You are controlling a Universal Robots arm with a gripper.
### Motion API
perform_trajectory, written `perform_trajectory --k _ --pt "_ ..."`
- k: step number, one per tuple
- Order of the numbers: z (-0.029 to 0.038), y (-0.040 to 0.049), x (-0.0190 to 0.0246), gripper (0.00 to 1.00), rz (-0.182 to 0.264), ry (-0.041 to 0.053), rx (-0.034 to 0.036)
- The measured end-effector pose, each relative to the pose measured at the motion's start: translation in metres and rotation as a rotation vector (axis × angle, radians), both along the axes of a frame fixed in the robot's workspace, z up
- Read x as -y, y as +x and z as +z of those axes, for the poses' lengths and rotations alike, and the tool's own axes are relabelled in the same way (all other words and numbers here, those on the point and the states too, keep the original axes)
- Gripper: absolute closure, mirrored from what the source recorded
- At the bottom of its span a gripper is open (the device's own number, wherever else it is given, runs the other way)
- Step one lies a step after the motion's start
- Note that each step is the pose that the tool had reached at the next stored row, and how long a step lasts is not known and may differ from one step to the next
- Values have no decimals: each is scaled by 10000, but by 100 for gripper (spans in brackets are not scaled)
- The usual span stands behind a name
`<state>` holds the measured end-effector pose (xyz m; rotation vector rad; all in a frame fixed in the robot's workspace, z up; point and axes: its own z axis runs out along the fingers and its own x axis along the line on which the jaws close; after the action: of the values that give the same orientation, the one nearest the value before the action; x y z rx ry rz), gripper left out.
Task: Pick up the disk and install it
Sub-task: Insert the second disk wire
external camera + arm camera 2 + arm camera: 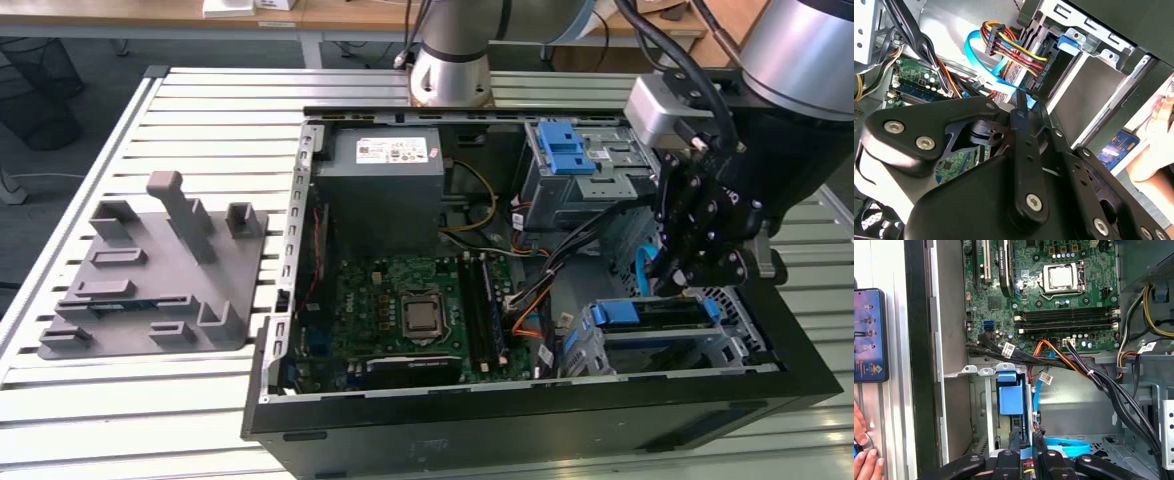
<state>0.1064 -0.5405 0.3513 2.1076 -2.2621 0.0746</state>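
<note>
The disk [650, 313], silver with blue plastic rails, sits on edge in the lower drive cage [727, 345] at the exterior view's right corner of the open computer case. In the first wrist view the disk's blue rail [1013, 399] stands in the cage slot. My gripper [683, 283] hangs just above the disk's top edge. In the first wrist view my gripper [1025, 450] is close to the disk's near end, beside a light blue data cable [1066, 445]. In the second wrist view my gripper [1026, 100] points at that cable [985, 56] and a bundle of coloured power wires [1014, 50].
Inside the case are the motherboard [407, 310], a large grey power supply box [387, 185] and an upper cage with a blue latch [561, 152]. A grey fixture [154, 275] lies on the slatted table. A hand [864, 455] and a phone [869, 335] rest beside the case.
</note>
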Motion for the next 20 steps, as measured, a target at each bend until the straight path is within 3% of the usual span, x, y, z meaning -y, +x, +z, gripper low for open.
perform_trajectory --k 3,4,11,20 --pt "-3 0 2 76 78 12 22" --pt "-3 0 3 83 100 18 28" --pt "-9 -1 13 84 146 42 35" --pt "-67 0 49 84 146 39 35"
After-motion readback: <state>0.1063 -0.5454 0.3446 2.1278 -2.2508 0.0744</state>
